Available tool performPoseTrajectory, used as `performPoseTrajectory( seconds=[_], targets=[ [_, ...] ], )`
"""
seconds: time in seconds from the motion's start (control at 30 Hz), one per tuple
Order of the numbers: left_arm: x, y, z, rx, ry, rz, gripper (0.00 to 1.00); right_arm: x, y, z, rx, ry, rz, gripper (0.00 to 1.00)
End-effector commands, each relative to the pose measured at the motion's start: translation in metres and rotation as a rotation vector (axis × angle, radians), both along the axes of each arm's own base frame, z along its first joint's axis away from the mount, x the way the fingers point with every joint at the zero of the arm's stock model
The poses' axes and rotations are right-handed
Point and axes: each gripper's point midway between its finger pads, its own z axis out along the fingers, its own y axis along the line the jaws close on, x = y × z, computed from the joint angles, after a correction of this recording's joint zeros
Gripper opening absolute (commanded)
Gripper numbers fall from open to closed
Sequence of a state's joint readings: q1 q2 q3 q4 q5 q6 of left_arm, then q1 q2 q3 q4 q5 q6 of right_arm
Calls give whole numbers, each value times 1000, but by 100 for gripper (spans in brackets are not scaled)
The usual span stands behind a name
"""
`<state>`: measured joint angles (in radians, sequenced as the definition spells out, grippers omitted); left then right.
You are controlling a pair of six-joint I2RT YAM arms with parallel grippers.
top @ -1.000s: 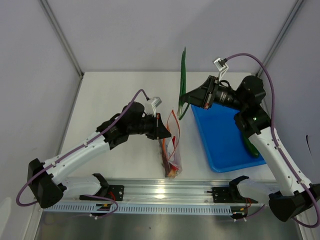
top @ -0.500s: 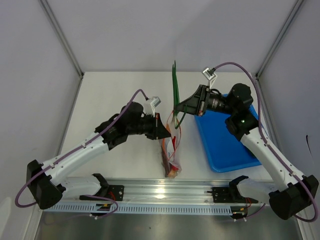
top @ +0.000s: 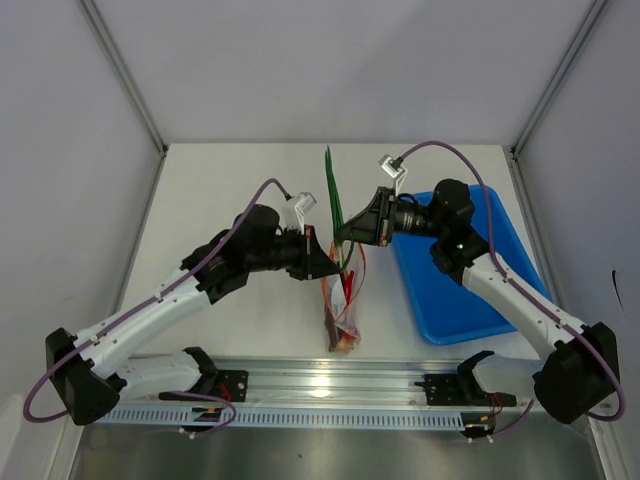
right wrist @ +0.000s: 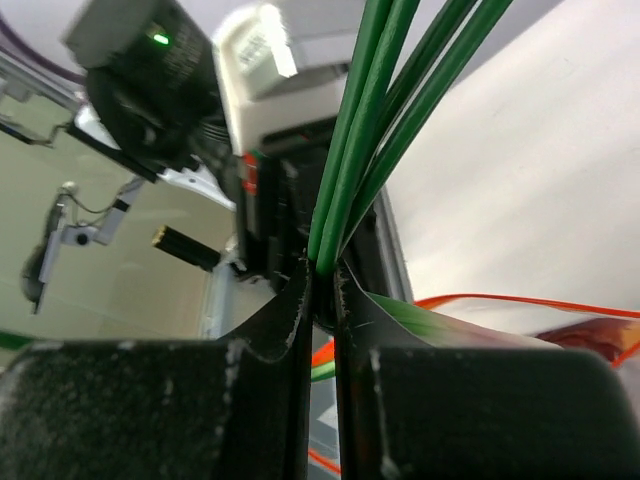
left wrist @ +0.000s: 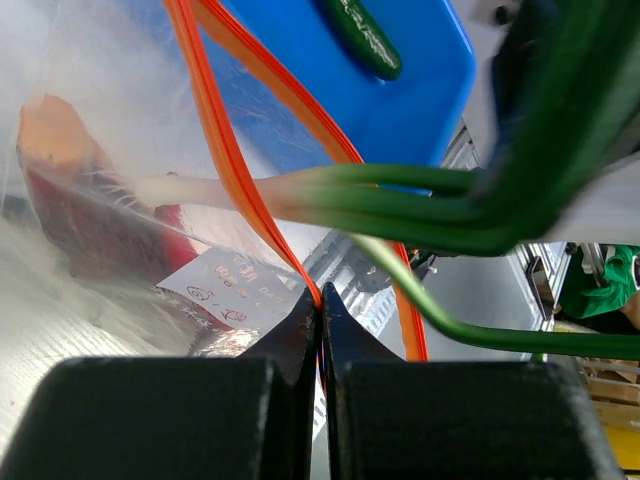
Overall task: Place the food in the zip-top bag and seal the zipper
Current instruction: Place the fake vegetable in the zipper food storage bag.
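Pinching green onion stalks (right wrist: pixel 358 120), right hand (right wrist: pixel 320 275) closed.

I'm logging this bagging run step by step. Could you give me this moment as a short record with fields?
Left pincer: shut on the orange-red zipper strip of the crinkly clear plastic bag, mouth held open
Right pincer: shut on the thin green onion stalks, pale ends just inside the bag mouth
In bag: dark red-brown food item with an orange end, and a bright red item
Blue plastic tray: holds the dark green toy cucumber
Zipper: not sealed
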<state>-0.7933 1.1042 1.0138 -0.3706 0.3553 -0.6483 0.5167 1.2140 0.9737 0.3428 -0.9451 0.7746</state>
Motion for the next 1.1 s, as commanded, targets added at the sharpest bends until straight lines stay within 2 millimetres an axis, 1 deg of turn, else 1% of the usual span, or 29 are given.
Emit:
performPoseTrajectory(
  seconds=[0.0, 0.03, 0.07, 0.1, 0.13, 0.17, 0.23, 0.27, 0.37, 0.4, 0.47, 0.53, 0.57, 0.6, 0.7, 0.8, 0.83, 0.87, 0.93, 1.0, 1.07],
  targets=[
    [-3, 1, 27, -70, -41, -4, 1, 1, 10, 5, 10, -144, -27, 0],
    [-4, 1, 30, -74, -45, -5, 1, 6, 12, 5, -3, -192, -62, 0],
    [-4, 2, 29, -71, -43, -4, 1, 7, 15, 2, -20, -204, -74, 0],
    [-4, 2, 30, -75, -45, -3, 1, 6, 17, -6, -55, -195, -78, 0],
    [-4, 2, 30, -76, -45, -3, 0, 1, 22, -9, -68, -207, -68, 0],
    [-4, 2, 30, -76, -43, -3, 1, 2, 23, -15, -88, -230, -71, 0],
    [-4, 2, 31, -78, -44, -4, 1, 1, 24, -25, -111, -221, -82, 0],
    [-4, 2, 30, -78, -44, -5, 1, -2, 23, -33, -120, -217, -88, 0],
    [-5, 2, 30, -77, -42, -5, 1, -8, 19, -38, -119, -225, -101, 0],
    [-4, 2, 29, -78, -44, -4, 1, -9, 17, -48, -140, -212, -107, 0],
    [-4, 2, 28, -76, -41, -3, 1, -11, 15, -53, -151, -209, -119, 0],
    [-4, 1, 27, -74, -38, -5, 1, -12, 12, -63, -173, -191, -138, 0],
    [-4, 2, 27, -74, -38, -3, 0, -12, 10, -63, -173, -188, -151, 0],
    [-5, 1, 27, -74, -39, -7, 1, -14, 6, -59, -162, -200, -170, 0],
    [-4, 3, 26, -70, -40, 2, 1, -14, 2, -66, -186, -180, -185, 0],
    [-4, 2, 28, -75, -44, -1, 1, -16, 5, -81, -224, -146, -174, 0],
    [-4, 2, 27, -73, -43, -3, 1, -16, 5, -84, -238, -149, -181, 9],
    [-4, 2, 28, -71, -43, -4, 0, -14, 3, -91, -264, -136, -202, 14],
    [-3, 2, 29, -69, -47, -1, 1, -18, 5, -100, -298, -134, -202, 16],
    [-2, 3, 29, -66, -49, 1, 1, -18, 4, -111, -338, -122, -215, 18],
    [-2, 2, 28, -63, -49, 0, 1, -22, 4, -120, -368, -108, -201, 23]
  ],
)
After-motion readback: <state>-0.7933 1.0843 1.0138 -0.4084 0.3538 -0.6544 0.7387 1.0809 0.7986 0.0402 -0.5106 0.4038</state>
